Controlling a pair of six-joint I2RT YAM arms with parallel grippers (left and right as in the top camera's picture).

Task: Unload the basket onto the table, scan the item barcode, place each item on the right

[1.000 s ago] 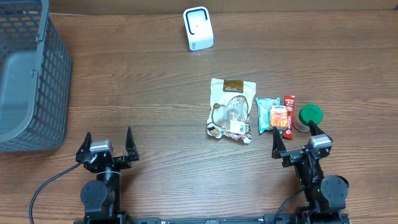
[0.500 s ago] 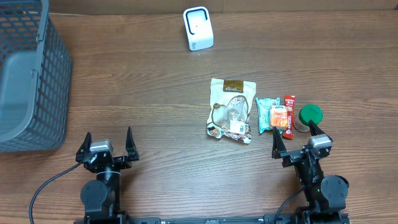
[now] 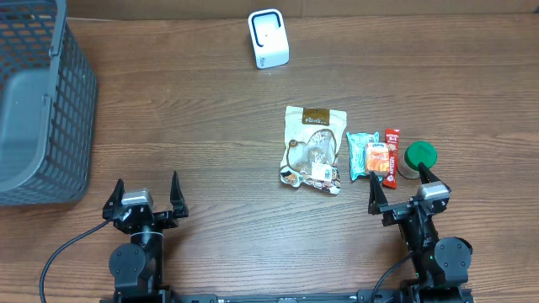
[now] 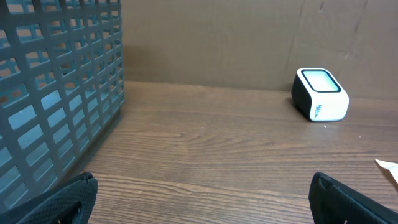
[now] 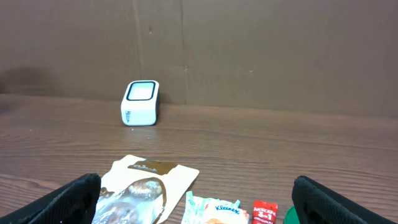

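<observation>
Overhead, both arms sit at the near edge of the wooden table (image 3: 202, 118), the left gripper (image 3: 146, 181) and right gripper (image 3: 396, 176) spread wide with nothing between their fingers. A tan snack bag (image 3: 313, 149) lies flat at mid-table. A teal packet (image 3: 362, 154), a red sachet (image 3: 392, 143) and a green-lidded jar (image 3: 420, 155) line up to its right, just ahead of the right gripper. The white scanner (image 3: 269, 39) stands well apart at the far edge, and a grey basket (image 3: 80, 109) sits at far left.
</observation>
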